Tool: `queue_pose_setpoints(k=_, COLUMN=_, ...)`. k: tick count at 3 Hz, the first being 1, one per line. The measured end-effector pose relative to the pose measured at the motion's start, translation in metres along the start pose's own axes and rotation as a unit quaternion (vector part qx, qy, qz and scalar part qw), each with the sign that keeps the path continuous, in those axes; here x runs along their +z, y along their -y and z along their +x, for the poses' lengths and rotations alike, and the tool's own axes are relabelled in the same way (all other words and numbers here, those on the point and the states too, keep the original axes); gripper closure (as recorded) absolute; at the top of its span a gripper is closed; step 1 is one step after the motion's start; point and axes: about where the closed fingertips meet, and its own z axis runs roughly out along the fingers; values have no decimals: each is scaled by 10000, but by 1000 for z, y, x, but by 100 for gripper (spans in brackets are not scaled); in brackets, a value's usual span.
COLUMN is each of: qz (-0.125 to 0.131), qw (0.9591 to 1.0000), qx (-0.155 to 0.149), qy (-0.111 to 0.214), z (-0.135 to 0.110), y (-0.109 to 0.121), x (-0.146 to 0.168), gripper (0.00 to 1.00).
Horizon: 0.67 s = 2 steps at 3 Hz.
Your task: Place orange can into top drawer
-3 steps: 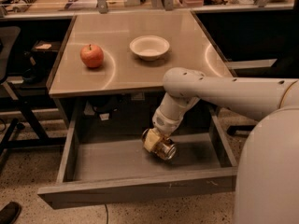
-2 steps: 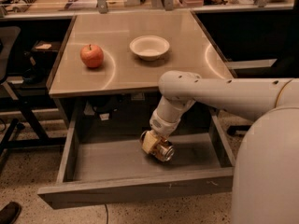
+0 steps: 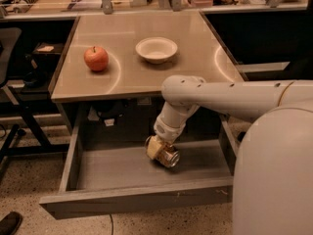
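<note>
The top drawer (image 3: 132, 199) is pulled wide open under the table, its grey floor showing. My gripper (image 3: 159, 145) reaches down into it from the right, at the drawer's middle. It is shut on the orange can (image 3: 165, 153), which hangs tilted at its tip, silver end pointing to the lower right, just above or touching the drawer floor. The white arm (image 3: 220, 99) crosses over the table's front right edge and hides part of the drawer's right side.
On the tan tabletop (image 3: 127, 77) sit a red apple (image 3: 96, 58) at the left and a white bowl (image 3: 156, 49) in the middle. A dark chair (image 3: 10, 87) stands at the left. My white body (image 3: 274, 180) fills the lower right.
The arm's elbow has shifted slightly to the left. The can and gripper have stayed at almost the same spot in the drawer.
</note>
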Motion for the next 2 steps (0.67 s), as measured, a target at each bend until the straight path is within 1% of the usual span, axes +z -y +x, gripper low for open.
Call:
queue_pose_setpoints(k=1, qz=44, qw=10000, qx=-4, qy=16, z=-4, y=2, x=0, gripper=96)
queue_pose_setpoints(k=2, qz=43, qw=10000, qx=-4, qy=16, z=-4, y=2, x=0, gripper=71)
